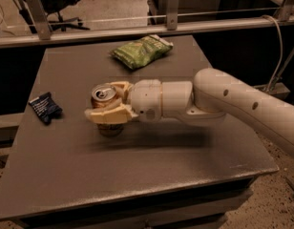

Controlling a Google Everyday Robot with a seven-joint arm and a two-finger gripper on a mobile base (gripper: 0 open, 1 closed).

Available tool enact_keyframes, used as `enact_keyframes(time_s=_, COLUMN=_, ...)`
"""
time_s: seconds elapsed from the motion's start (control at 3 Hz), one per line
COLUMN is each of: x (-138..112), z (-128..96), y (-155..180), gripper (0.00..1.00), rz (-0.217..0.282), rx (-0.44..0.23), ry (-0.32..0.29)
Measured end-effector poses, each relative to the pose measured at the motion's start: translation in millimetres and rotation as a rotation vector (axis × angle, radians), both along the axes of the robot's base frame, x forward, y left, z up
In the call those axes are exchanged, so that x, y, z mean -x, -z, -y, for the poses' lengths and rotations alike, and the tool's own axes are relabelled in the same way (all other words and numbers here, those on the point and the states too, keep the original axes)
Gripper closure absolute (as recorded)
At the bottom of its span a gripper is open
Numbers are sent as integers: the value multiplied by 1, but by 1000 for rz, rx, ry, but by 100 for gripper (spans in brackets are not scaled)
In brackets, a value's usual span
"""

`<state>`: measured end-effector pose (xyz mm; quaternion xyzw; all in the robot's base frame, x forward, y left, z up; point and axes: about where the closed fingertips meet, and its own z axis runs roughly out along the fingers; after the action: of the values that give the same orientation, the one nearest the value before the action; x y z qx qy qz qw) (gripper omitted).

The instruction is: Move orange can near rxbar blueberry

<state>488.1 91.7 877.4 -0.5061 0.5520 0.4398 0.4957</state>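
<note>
Camera view: the claw (pixel 102 104) is closed around the upright orange can (pixel 103 94), apart from the rxbar blueberry (pixel 45 107).

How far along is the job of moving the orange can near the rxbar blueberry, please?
Grasp looks done: the hand is shut on the orange can over the table. The carry is in hand. Left: the rxbar blueberry lies apart, at the picture's left by the table edge, so the gap must close, then the can set down and released.
</note>
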Motion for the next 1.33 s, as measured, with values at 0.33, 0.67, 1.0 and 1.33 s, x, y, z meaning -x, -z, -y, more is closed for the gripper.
enact_keyframes(time_s=0.33, x=0, z=0, y=-8, gripper=100, rz=0, rx=0, ry=0)
enact_keyframes(time_s=0.67, x=0, z=0, y=-12, gripper=100, rz=0, rx=0, ry=0)
enact_keyframes(time_s=1.0, x=-30, z=-47, y=-39, gripper=100, rz=64, rx=-44, ry=-41)
enact_keyframes(time_s=1.33, x=-49, z=-77, y=-61, gripper=100, rz=109, rx=-77, ry=-70)
